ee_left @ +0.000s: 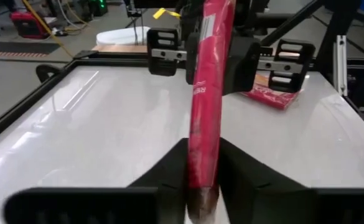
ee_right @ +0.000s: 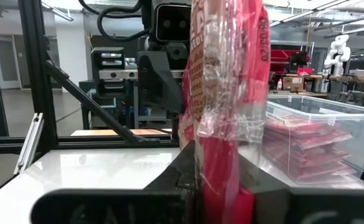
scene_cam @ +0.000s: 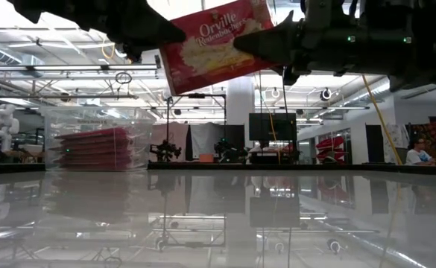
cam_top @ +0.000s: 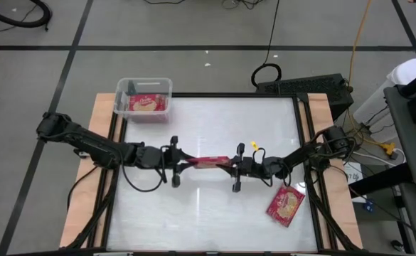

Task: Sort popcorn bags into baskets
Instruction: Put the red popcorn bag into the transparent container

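One red popcorn bag (cam_top: 208, 162) hangs in the air over the table's middle, stretched between both grippers. It stands on edge, and its printed face (scene_cam: 218, 41) is turned toward the table's near side. My left gripper (cam_top: 181, 163) is shut on its left end, my right gripper (cam_top: 232, 166) on its right end. A second bag (cam_top: 286, 206) lies flat near the table's right near corner. The clear basket (cam_top: 144, 99) sits at the far left corner with several red bags stacked flat inside (ee_right: 306, 140). My left gripper pinches the bag's left end (ee_left: 200, 155) between its two fingers, coming level from the table's left, one finger on each flat face. The bag is lifted clear, on edge, slightly tilted. My right gripper pinches the bag's right end (ee_right: 225, 143) between its two fingers, coming level from the table's right. Crinkled clear wrap shows just above the fingers.
The white table has a dark raised frame (cam_top: 304, 142) around it. Open tabletop lies between the held bag and the basket. Cables and a power strip lie on the floor beyond the far edge. A person sits far off in the room (scene_cam: 419, 152).
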Motion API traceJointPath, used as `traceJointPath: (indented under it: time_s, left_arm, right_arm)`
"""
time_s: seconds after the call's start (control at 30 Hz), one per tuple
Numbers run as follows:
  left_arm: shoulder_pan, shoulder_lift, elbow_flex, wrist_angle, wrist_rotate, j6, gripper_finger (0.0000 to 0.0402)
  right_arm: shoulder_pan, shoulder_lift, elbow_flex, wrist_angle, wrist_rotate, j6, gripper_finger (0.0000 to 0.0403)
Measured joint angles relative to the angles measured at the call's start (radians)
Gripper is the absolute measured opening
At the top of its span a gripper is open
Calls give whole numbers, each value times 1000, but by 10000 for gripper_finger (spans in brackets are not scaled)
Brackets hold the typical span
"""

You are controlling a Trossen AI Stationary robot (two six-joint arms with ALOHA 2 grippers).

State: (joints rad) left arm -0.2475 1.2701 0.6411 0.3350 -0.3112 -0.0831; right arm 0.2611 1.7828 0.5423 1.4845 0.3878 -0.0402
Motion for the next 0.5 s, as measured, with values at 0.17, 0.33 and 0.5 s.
traceJointPath:
  time_s: [0.17, 0.33, 0.5]
  left_arm:
    - [12, 0, 0, -3, 4, 12, 18]
    - [13, -13, 0, -15, 14, 49, 29]
    - [29, -99, 0, -96, 97, 46, 31]
  right_arm:
    - [0, 0, 0, -4, 2, 1, 18]
    - [0, 0, 1, -8, 3, -6, 32]
    - [2, -1, -19, -8, 30, -6, 75]
